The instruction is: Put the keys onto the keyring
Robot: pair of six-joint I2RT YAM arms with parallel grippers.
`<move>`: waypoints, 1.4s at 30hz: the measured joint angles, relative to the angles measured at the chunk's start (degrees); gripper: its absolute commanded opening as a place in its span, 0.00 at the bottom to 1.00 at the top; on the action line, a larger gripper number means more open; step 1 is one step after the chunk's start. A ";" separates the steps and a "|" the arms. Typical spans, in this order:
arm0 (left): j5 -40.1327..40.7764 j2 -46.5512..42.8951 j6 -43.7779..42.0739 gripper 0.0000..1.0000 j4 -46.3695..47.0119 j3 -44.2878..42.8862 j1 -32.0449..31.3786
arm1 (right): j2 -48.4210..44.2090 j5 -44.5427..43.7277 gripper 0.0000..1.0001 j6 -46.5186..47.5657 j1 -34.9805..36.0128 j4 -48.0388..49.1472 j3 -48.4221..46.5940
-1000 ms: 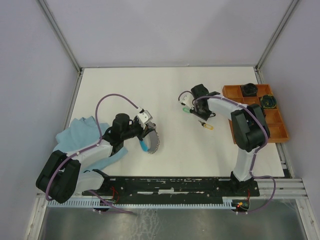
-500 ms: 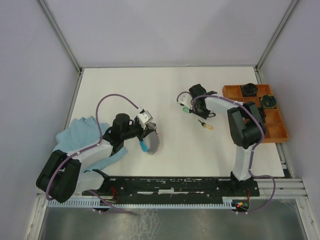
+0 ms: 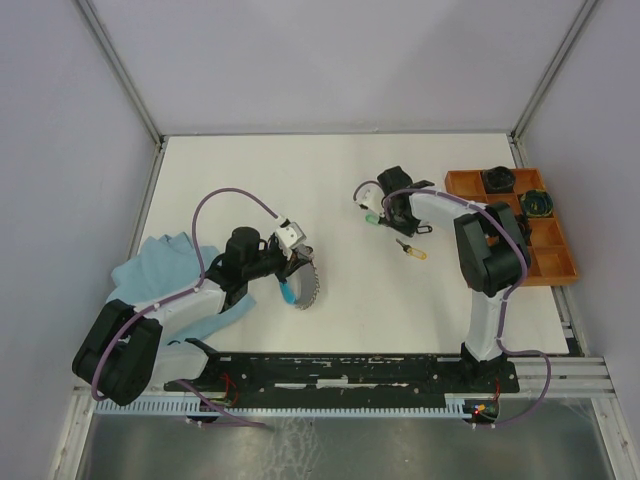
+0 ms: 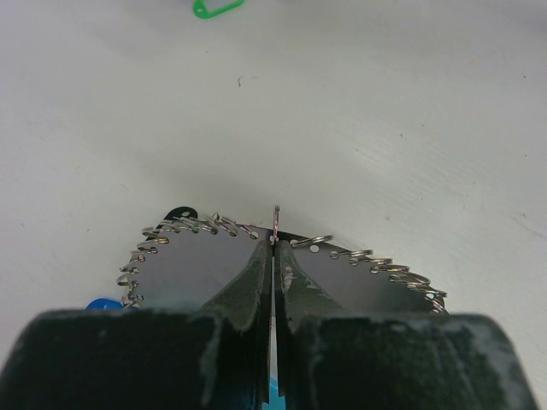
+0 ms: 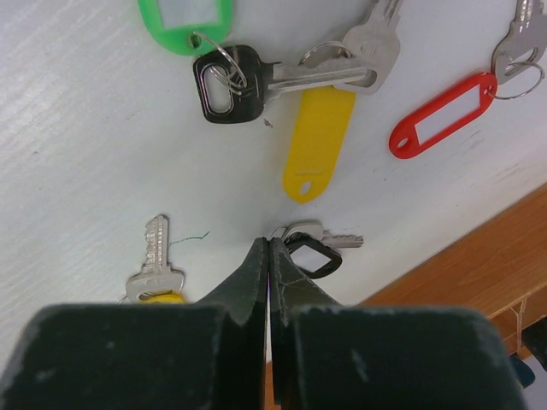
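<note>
Left end effector [image 4: 273, 243] was clamped on the keyring [image 3: 306, 283], left of the bench's [image 3: 330, 170] middle. We saw the right end effector [image 5: 270, 246] pressed together, its tips just beside a black-tagged key [image 5: 312, 254]. Other keys [image 5: 318, 137] lay on the bench near an orange tray [image 3: 556, 266].

Noted: a white desk [image 3: 330, 170] inside an enclosure of pale grey walls [image 3: 330, 60] with metal corner posts [image 3: 120, 70]. A crumpled light blue cloth [image 3: 160, 260] lies on the desk's left side near the front edge. An orange tray [image 3: 555, 262] divided into compartments sits along the right edge. Two dark coiled bundles occupy its far compartments, one black [image 3: 497, 180] and one with green in it [image 3: 536, 203]; some of the tray's nearer compartments show bare orange floor.
</note>
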State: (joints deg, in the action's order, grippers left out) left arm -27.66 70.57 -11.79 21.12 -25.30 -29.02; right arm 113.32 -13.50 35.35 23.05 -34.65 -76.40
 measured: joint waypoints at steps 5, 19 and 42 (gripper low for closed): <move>-0.09 0.00 0.00 0.03 0.02 0.00 0.00 | -1.81 2.89 0.01 -2.45 0.11 -0.50 -0.15; -3.26 -0.90 0.00 0.03 0.81 0.46 -0.07 | -22.32 16.55 0.01 -17.97 7.37 6.73 13.46; -5.95 -0.90 -0.02 0.03 1.79 0.90 -0.33 | -26.27 23.15 0.31 -38.10 16.72 36.20 35.80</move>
State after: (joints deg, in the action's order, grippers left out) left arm -33.61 69.67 -11.81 22.92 -24.40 -29.34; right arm 87.05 9.65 -2.74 39.77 1.54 -40.60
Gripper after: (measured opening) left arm 0.041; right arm 0.230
